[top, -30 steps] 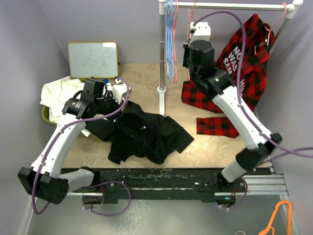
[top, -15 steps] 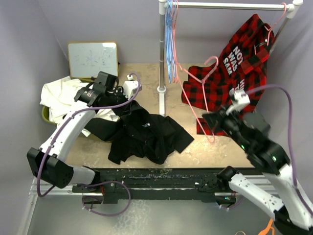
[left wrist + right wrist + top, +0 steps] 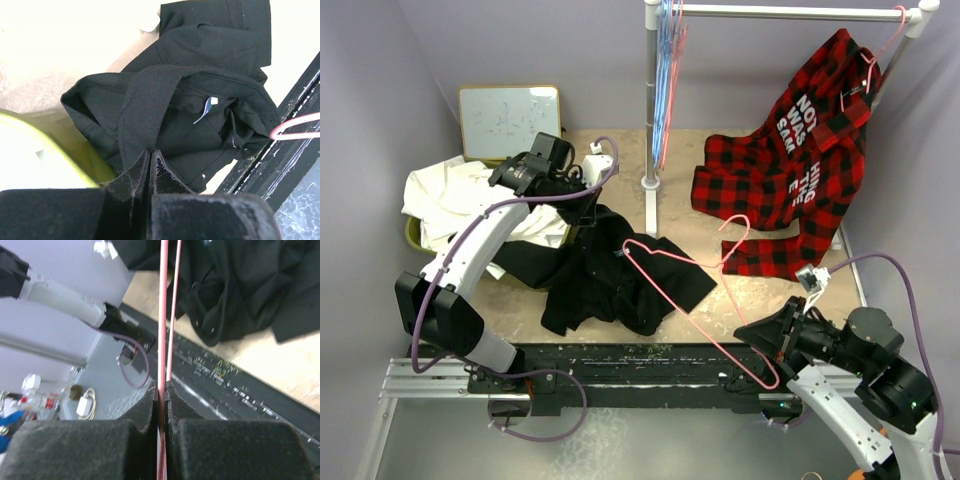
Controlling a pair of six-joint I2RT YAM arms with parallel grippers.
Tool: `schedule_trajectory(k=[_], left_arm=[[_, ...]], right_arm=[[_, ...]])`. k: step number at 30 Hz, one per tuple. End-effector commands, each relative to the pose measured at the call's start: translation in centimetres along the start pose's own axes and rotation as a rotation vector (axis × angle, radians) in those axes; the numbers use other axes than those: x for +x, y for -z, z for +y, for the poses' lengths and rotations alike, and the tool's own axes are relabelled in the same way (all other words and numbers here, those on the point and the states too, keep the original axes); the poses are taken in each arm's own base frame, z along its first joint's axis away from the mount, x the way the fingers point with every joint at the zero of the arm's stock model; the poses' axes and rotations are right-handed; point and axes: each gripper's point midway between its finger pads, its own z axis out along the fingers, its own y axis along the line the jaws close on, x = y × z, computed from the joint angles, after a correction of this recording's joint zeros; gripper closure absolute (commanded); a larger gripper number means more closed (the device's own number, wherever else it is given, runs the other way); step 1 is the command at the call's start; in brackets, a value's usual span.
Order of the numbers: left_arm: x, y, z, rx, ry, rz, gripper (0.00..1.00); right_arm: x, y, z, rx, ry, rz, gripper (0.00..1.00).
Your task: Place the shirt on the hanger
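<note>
The black shirt [image 3: 620, 280] lies crumpled on the table's middle. My left gripper [image 3: 582, 208] is shut on its far edge, and a raised strip of black cloth [image 3: 145, 105] runs into the closed jaws [image 3: 150, 152]. My right gripper [image 3: 752, 335] at the near right is shut on the pink hanger [image 3: 690, 290], which hangs in the air over the shirt's right part with its hook toward the plaid shirt. In the right wrist view the pink wire [image 3: 162, 315] runs straight out from between the pressed fingers [image 3: 162, 387]. A bit of the hanger also shows in the left wrist view [image 3: 300, 127].
A red-and-black plaid shirt [image 3: 790, 160] hangs from the rail [image 3: 790, 12] at the back right and trails onto the table. Light-blue hangers [image 3: 665, 70] hang by the rack's post [image 3: 651, 110]. A white garment [image 3: 445, 195] sits in a yellow-green basket [image 3: 60, 155]. A whiteboard [image 3: 510, 122] leans at the back left.
My right arm pulled the pink hanger off the rail and swung back to the near right, carrying it over the shirt. My left gripper moved right along the shirt's far edge.
</note>
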Motion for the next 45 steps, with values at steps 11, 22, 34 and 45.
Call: schedule_trajectory(k=[11,22,34,45], left_arm=[[-0.9,4.9,-6.5,0.207,-0.102,-0.145,1.0],[-0.2,5.4,-7.2,0.218,-0.131,-0.171,1.0],[-2.1,5.0,-3.3,0.025,-0.107,-0.175,1.0],[-2.2,6.4,-5.9,0.12,-0.137,-0.22,1.0]], right_arm=[[-3.2,-7.3,-2.0,0.052,0.056,0.031,1.0],[-7.9,-12.2,0.6,-0.073,0.086,-0.055,1.0],[-6.3,-19.4,3.7,-0.128,0.163,0.001,1.0],[-9.1,-21.9,1.9,-0.042,0.185,-0.206,1.0]])
